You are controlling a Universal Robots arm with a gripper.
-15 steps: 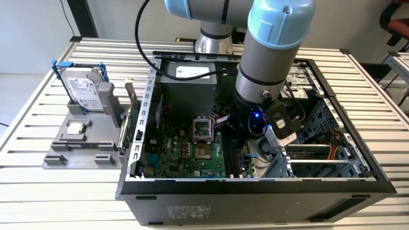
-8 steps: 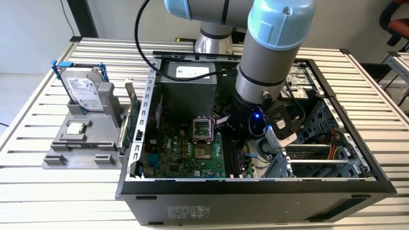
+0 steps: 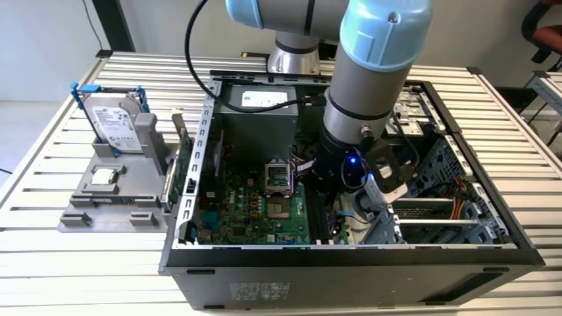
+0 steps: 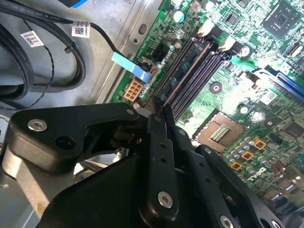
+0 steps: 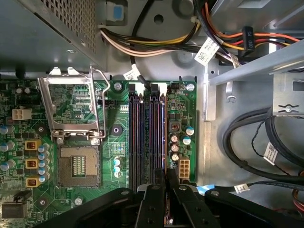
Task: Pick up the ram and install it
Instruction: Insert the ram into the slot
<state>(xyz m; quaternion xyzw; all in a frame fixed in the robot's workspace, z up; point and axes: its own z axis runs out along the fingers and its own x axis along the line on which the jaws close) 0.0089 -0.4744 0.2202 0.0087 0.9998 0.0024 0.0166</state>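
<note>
The ram (image 5: 165, 137) shows edge-on as a thin strip along the outermost of the motherboard's long memory slots (image 5: 142, 137). It runs out from between my black fingers. My gripper (image 5: 165, 173) is shut on the ram's near end, low over the board. In the second wrist view the same thin edge of the ram (image 4: 187, 71) leads from the gripper (image 4: 158, 107) along the slots (image 4: 202, 64). In the exterior view the gripper (image 3: 330, 187) is deep inside the open computer case (image 3: 351, 253), just right of the processor socket. I cannot tell whether the stick is seated in the slot.
An open processor socket (image 5: 78, 164) lies beside the slots. Cable bundles (image 5: 247, 142) and a drive cage crowd the other side. Left of the case, a grey fixture (image 3: 114, 210) holds a hard drive (image 3: 114, 122) and a small silver chip (image 3: 104, 176). A green board (image 3: 176, 164) stands against the case wall.
</note>
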